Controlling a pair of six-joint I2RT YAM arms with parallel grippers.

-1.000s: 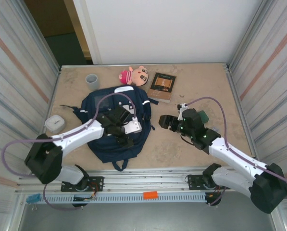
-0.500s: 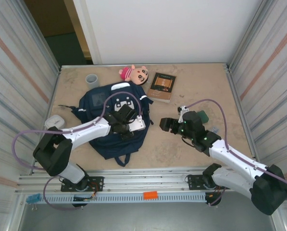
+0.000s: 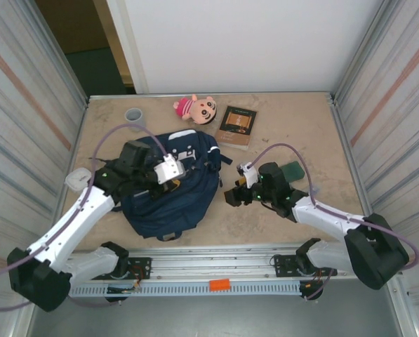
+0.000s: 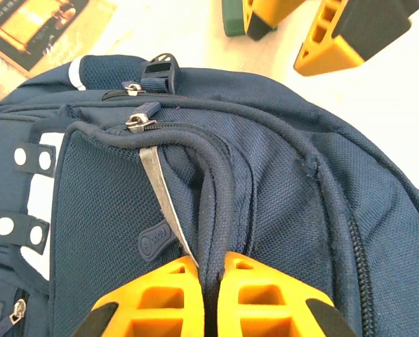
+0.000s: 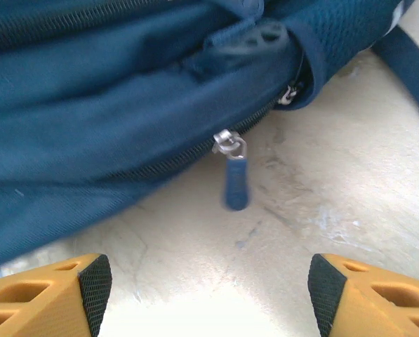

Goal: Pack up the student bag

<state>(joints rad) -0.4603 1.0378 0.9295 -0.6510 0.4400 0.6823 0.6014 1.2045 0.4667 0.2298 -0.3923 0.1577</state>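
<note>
Top external view. The student bag (image 3: 188, 200), a large navy-blue fabric backpack with white reflective stripes, lies flat on the tan bench (image 3: 286, 119), left of centre and near the arms' bases. A pink plush doll (image 3: 195, 109), a brown hardback book (image 3: 236, 127) and a grey cup (image 3: 133, 115) wait along the far edge, unpacked.

The left arm reaches in from the near left, its elbow bent. The left hand (image 3: 173, 168) lies over the bag's upper panel. In the left wrist view its yellow fingers are pressed together, pinching a raised piped fabric ridge (image 4: 216, 175) of the bag beside a side pocket.

The right arm lies low across the bench from the near right. The right hand (image 3: 231, 197) sits just beside the bag's right edge. In the right wrist view its fingers are spread wide and hold nothing. They face a blue zip pull (image 5: 231, 184) that hangs from a silver slider above the bench.

The step in hand appears to be opening the main compartment. To do it well, the left hand's pinch should stay firm and draw the fabric taut away from the slider. The right hand should advance low until the pull lies between its pads. It should then close squarely and haul along the line of the teeth, not across them.
</note>
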